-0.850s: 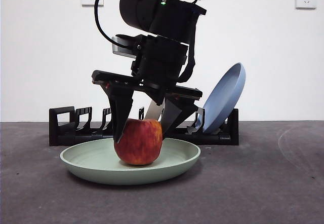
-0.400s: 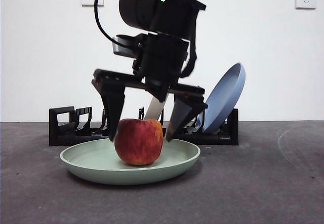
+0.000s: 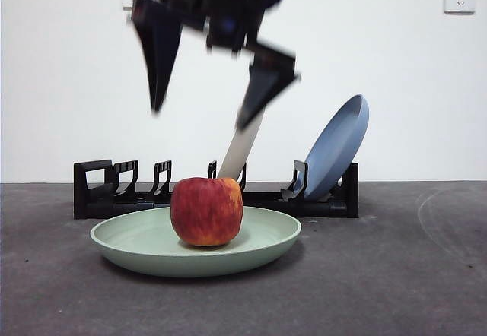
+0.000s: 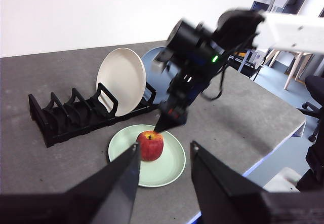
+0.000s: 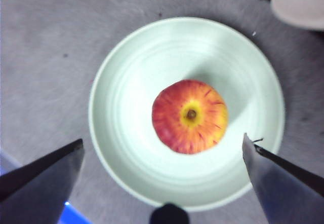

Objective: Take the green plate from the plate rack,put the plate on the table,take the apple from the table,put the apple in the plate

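The red apple (image 3: 206, 210) sits in the middle of the green plate (image 3: 129, 246), which lies flat on the table (image 3: 396, 275) in front of the plate rack (image 3: 114, 188). My right gripper (image 3: 199, 119) hangs open and empty well above the apple, blurred by motion. In the right wrist view the apple (image 5: 190, 116) lies in the plate (image 5: 131, 77) between the open right gripper (image 5: 162, 140). My left gripper (image 4: 164, 144) is open and empty, high and out of the front view; its view shows the apple (image 4: 151, 144), the plate (image 4: 169, 167), the rack (image 4: 61, 122) and the right gripper (image 4: 169, 120).
A cream-white plate (image 3: 240, 150) and a blue plate (image 3: 338, 146) lean in the rack's right half, behind the green plate. The rack's left slots hold nothing. In the left wrist view the table's edge (image 4: 263, 155) runs close to the right of the green plate.
My right gripper has let go of the apple, opened wider and risen well above it. The apple stays in the green plate.
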Controlling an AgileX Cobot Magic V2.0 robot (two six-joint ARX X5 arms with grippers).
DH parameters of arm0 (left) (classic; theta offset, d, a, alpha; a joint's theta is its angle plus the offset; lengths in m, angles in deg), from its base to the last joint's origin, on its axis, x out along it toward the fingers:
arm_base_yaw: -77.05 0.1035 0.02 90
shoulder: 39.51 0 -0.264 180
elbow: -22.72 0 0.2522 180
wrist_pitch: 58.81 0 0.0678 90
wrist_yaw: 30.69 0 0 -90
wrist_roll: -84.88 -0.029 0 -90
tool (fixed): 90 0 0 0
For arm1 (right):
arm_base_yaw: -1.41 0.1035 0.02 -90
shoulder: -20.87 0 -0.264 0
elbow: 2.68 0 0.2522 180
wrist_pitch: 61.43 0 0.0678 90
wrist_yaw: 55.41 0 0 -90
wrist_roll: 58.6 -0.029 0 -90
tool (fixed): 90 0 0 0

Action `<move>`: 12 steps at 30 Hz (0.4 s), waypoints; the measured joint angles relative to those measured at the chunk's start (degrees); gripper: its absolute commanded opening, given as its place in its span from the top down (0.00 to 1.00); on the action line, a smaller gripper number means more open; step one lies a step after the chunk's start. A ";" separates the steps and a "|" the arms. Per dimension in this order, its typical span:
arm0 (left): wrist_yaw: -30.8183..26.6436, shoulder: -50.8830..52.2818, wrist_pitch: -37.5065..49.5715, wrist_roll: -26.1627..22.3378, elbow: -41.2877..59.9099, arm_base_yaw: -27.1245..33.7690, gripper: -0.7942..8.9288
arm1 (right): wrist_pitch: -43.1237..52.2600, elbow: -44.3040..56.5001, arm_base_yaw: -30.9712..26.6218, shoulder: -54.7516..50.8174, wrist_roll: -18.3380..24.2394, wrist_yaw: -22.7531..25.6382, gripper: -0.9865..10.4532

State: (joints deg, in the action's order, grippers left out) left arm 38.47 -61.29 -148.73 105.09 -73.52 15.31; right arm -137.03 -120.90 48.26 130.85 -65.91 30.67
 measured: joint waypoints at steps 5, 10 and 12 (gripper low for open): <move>-0.02 -0.42 0.02 0.00 0.00 0.00 0.75 | -3.91 -3.50 0.00 -8.44 2.47 0.79 0.40; -1.70 -3.85 0.26 -0.02 0.00 0.00 0.75 | -9.86 -3.76 0.00 -20.06 3.10 4.52 0.40; -2.80 -5.60 0.35 -0.04 0.00 0.00 0.75 | -12.33 -3.76 0.00 -23.50 3.23 5.49 0.40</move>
State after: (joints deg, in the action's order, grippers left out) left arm 35.68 -66.89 -148.39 105.05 -73.52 15.31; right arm -149.36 -124.66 48.26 107.35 -62.68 36.15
